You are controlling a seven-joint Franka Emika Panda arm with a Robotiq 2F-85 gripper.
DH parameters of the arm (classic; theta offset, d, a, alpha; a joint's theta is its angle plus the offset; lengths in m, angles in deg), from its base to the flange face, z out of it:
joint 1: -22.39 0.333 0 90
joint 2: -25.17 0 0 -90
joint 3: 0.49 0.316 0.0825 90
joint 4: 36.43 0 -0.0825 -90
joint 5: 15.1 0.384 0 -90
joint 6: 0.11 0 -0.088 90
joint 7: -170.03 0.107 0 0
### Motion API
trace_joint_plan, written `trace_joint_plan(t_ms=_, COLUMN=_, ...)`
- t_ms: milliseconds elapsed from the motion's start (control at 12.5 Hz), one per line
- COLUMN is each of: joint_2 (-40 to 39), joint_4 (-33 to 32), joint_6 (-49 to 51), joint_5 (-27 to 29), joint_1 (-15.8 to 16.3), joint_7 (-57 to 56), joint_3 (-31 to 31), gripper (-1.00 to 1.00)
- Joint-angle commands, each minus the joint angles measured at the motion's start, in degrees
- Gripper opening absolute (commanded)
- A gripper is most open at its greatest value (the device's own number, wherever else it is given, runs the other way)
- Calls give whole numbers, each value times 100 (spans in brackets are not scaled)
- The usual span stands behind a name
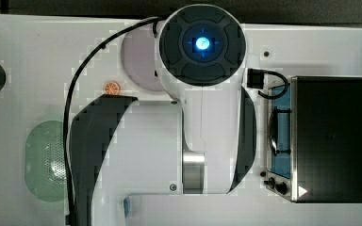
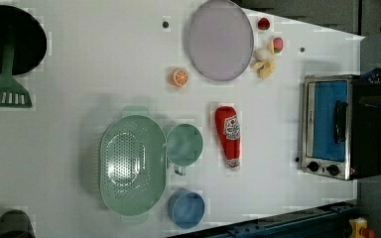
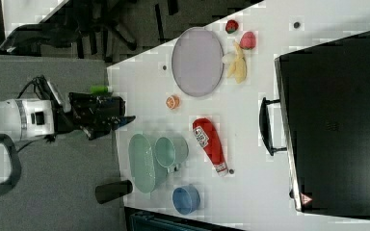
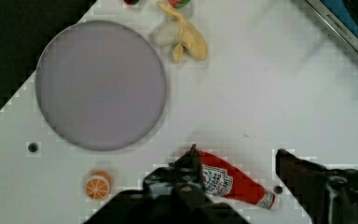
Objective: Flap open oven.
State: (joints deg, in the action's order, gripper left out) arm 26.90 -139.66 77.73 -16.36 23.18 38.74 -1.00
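The oven (image 2: pixel 327 124) stands at the left view's right on the white table, with a black top (image 1: pixel 330 139), a silver frame and small black knobs. Its blue-tinted door (image 1: pixel 280 132) is shut, and the black bar handle (image 2: pixel 340 121) sticks out from it. A corner of the door (image 4: pixel 340 23) also shows in the wrist view. My gripper (image 4: pixel 237 156) hangs open high above the table, well away from the oven, with nothing between its fingers. Far below it lies a red ketchup bottle (image 4: pixel 228 182). In the right view the gripper (image 3: pixel 127 119) is at the left and the oven (image 3: pixel 337 120) at the right.
Near the oven lie a lilac plate (image 2: pixel 221 39), a banana (image 2: pixel 264 62), an orange slice (image 2: pixel 180 77) and the ketchup bottle (image 2: pixel 228 136). Further off are a green colander (image 2: pixel 131 163), a green cup (image 2: pixel 184 144), a blue cup (image 2: pixel 186 208) and a green spatula (image 2: pixel 5 91).
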Motion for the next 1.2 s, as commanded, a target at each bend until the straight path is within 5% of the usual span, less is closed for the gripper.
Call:
trace_joint_plan(t_ms=80, joint_2=2092, joint_4=-1377, joint_6=768, joint_5=77, joint_1=-146, joint_7=262, joint_3=-141, gripper=59)
trace_joint_plan(t_ms=240, joint_2=2091, joint_4=-1379, joint_6=767, joint_5=77, joint_1=-146, joint_7=262, joint_3=-141, gripper=99)
trace_joint_plan(t_ms=480, joint_2=2092, joint_4=-1377, joint_6=768, joint_5=77, joint_1=-146, joint_7=262, joint_3=-141, gripper=100)
trace_joint_plan(t_ms=560, joint_2=2092, joint_4=-1379, joint_6=768, joint_5=77, joint_1=-146, joint_7=262, joint_3=-141, gripper=90)
trace_joint_plan(t_ms=1040, joint_2=2091, joint_4=-1431, joint_6=768, joint_5=66, joint_1=-222, joint_7=261, joint_3=-198, gripper=-55)
trace_joint_plan(t_ms=1200, joint_2=2066, joint_4=-1505, joint_6=703, joint_5=26, joint_1=-251, joint_7=174, joint_3=-306, gripper=-65)
